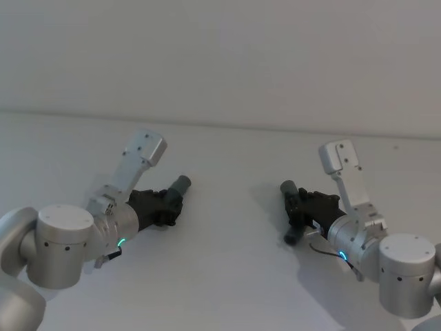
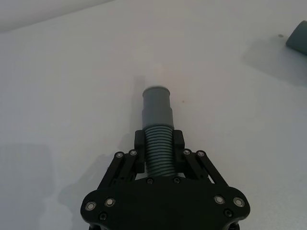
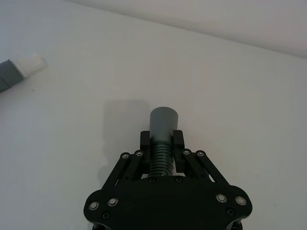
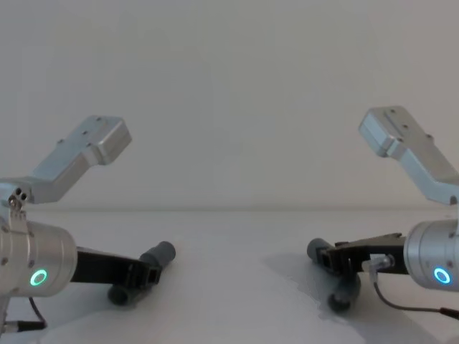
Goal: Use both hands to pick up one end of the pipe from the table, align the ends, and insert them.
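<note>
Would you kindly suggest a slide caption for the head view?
Left gripper holds the straight pipe piece, right gripper the curved pipe piece, held apart across the white table.

Pipe (image 2: 156,103) ribbed grey, left end effector (image 2: 158,143) and right end effector (image 3: 162,140) black, table (image 1: 227,276) white.

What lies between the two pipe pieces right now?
Nothing: only bare white table separates the straight piece in the left end effector from the curved piece in the right end effector, in head and chest views.
</note>
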You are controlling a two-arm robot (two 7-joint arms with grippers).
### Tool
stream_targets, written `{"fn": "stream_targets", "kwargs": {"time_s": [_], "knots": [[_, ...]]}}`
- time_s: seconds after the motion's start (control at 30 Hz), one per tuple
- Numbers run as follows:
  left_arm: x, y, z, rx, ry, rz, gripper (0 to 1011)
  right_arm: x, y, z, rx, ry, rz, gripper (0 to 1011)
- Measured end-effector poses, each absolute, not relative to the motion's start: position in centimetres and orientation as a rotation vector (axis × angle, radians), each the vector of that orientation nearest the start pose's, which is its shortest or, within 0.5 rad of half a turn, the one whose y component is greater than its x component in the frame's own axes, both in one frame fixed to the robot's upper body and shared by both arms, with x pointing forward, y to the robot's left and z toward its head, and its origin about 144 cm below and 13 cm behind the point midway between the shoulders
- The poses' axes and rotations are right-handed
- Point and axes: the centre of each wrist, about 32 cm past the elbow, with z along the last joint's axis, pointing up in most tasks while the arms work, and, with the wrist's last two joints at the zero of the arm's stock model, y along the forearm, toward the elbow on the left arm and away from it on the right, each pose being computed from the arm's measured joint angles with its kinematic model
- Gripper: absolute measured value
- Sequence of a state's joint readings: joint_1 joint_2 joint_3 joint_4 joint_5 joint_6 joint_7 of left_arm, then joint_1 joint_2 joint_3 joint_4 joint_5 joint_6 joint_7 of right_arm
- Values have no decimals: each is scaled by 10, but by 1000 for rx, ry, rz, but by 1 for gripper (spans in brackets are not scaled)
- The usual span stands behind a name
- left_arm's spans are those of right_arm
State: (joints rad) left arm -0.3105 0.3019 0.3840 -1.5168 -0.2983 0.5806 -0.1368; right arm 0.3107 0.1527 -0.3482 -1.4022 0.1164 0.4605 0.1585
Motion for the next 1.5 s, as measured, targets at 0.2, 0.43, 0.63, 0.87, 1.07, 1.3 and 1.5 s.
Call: {"fn": "stream_targets", "kwargs": {"time_s": [0.2, 0.43, 0.63, 0.87, 1.07, 1.3, 1.5], "knots": [[525, 207, 1209, 441, 189, 1071, 315, 530, -176, 1181, -361, 128, -1109, 241], [528, 210, 1219, 450, 125, 1015, 314, 530, -185, 1185, -304, 65, -1093, 241], [531, 215, 1230, 461, 44, 951, 314, 530, -197, 1190, -245, -8, -1073, 241], [533, 220, 1245, 479, -75, 878, 314, 531, -212, 1195, -194, -101, -1046, 232], [535, 226, 1261, 504, -210, 804, 314, 533, -224, 1199, -159, -191, -1015, 232], [537, 231, 1275, 541, -335, 739, 314, 537, -242, 1202, -132, -328, -958, 232], [538, 235, 1290, 580, -465, 671, 314, 542, -255, 1202, -116, -446, -888, 232]]}}
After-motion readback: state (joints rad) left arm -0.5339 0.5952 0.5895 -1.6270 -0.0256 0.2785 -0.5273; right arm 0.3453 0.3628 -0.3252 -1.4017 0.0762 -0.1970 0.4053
